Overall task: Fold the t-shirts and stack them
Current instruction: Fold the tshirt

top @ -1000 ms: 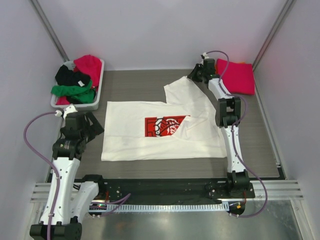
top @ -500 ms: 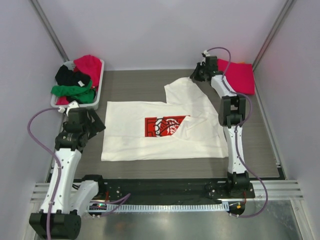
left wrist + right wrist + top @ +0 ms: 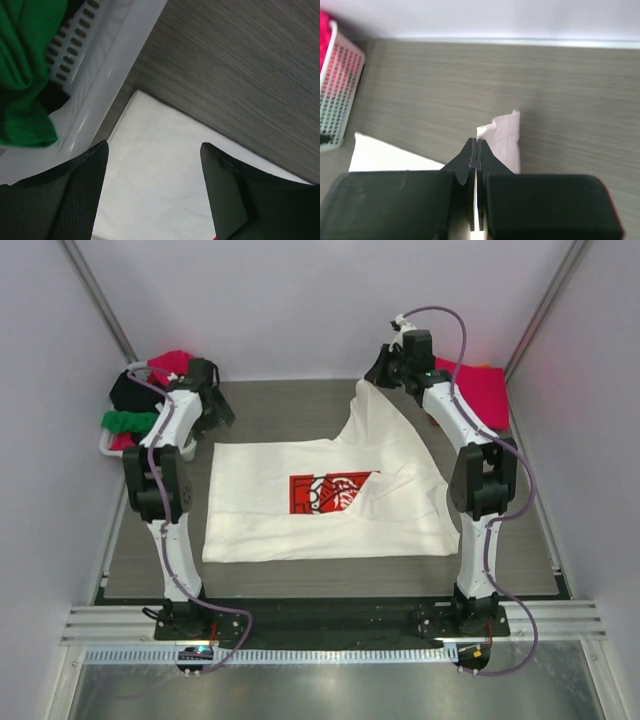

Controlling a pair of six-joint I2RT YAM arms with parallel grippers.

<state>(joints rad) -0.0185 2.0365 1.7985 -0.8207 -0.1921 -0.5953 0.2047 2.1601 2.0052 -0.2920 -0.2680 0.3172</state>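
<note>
At far left a white slotted basket (image 3: pixel 120 60) holds the unfolded laundry: a black t-shirt (image 3: pixel 125 390), a green t-shirt (image 3: pixel 25 75) and a loose pink t-shirt (image 3: pixel 170 362). Just beside the basket wall, the left gripper (image 3: pixel 153 146) hovers with its jaws spread and nothing between them, directly above the far-left corner of the cream-white t-shirt (image 3: pixel 270 510). That shirt lies spread across the middle of the table (image 3: pixel 280 415), its red print (image 3: pixel 335 492) facing up. On the far right, the right gripper (image 3: pixel 476 145) is clamped tight on the shirt's far-right corner and holds it raised off the table, the cloth sloping up to it in a peak. A folded pink t-shirt (image 3: pixel 485 395) sits in the far-right corner, close behind that arm.

The risks look plain enough. The left jaws stand so near the basket that a slightly wide descent could nip the plastic wall or snag the green cloth instead of the white corner. A shallow bite there might take one layer only, or none. The right pinch appears to sit close to the hem, so a hard pull could let the fabric slip free. With only one corner held, any further lift would likely drag the shirt askew and crease the fold
</note>
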